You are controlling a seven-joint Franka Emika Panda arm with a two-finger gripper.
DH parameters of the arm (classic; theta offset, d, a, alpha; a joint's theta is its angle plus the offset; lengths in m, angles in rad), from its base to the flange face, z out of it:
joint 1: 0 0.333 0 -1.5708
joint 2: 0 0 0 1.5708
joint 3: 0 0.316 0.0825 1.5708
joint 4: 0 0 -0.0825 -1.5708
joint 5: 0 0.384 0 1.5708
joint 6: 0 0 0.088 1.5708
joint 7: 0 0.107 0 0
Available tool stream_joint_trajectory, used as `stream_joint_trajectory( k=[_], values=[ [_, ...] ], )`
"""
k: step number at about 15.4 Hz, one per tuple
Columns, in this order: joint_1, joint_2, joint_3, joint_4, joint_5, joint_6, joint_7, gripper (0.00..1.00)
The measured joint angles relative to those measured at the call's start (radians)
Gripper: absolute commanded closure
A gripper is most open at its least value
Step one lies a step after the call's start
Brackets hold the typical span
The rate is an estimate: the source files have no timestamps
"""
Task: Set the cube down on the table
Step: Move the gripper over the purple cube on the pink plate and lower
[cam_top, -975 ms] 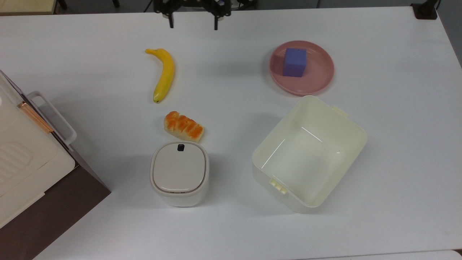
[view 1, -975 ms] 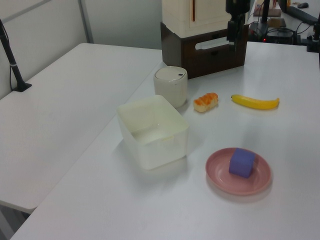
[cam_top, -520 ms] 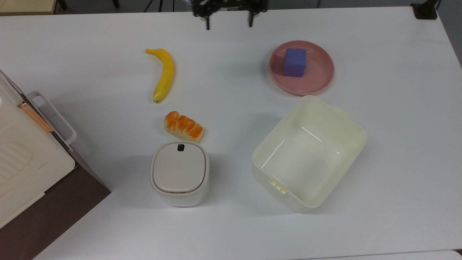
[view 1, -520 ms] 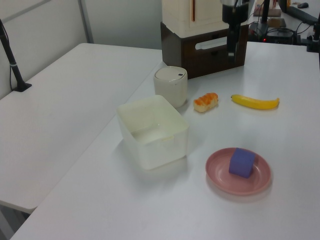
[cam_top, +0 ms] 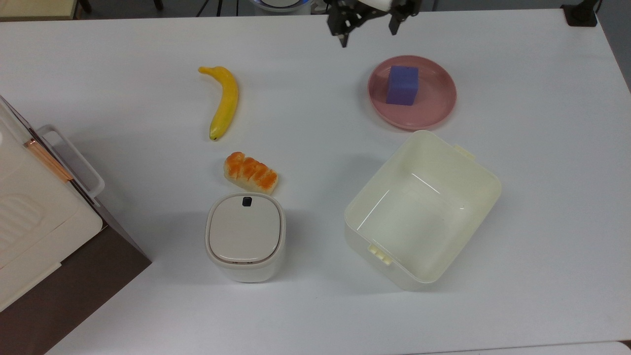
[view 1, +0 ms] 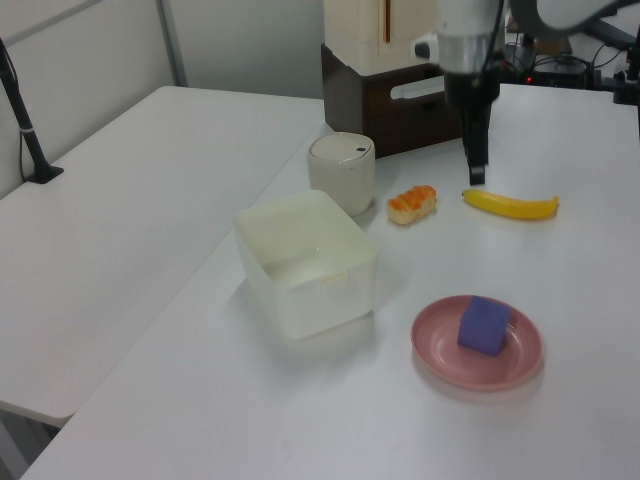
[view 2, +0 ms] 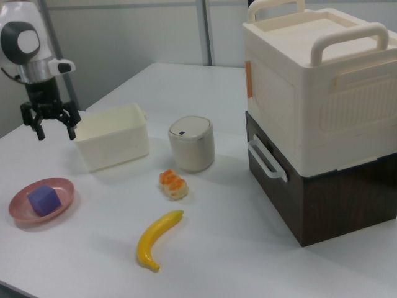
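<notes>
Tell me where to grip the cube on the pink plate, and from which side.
Come straight down on the cube and pinch two opposite flat side faces. It sits flat on the plate, whose raised rim would likely block a sideways approach. The gripper is open.

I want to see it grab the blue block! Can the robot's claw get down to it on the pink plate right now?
Probably yes. The cube sits alone on the plate, nothing covering it, and the open gripper hangs in the air nearby.
</notes>
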Motion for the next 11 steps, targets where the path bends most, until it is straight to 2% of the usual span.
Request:
stream_joint_trajectory(
  k=[7,11],
  values=[
    [0.093,0.038,0.0,-0.151,0.0,0.163,-0.078,0.0],
    [0.115,0.084,0.007,-0.175,0.0,0.174,-0.146,0.0]
  ],
)
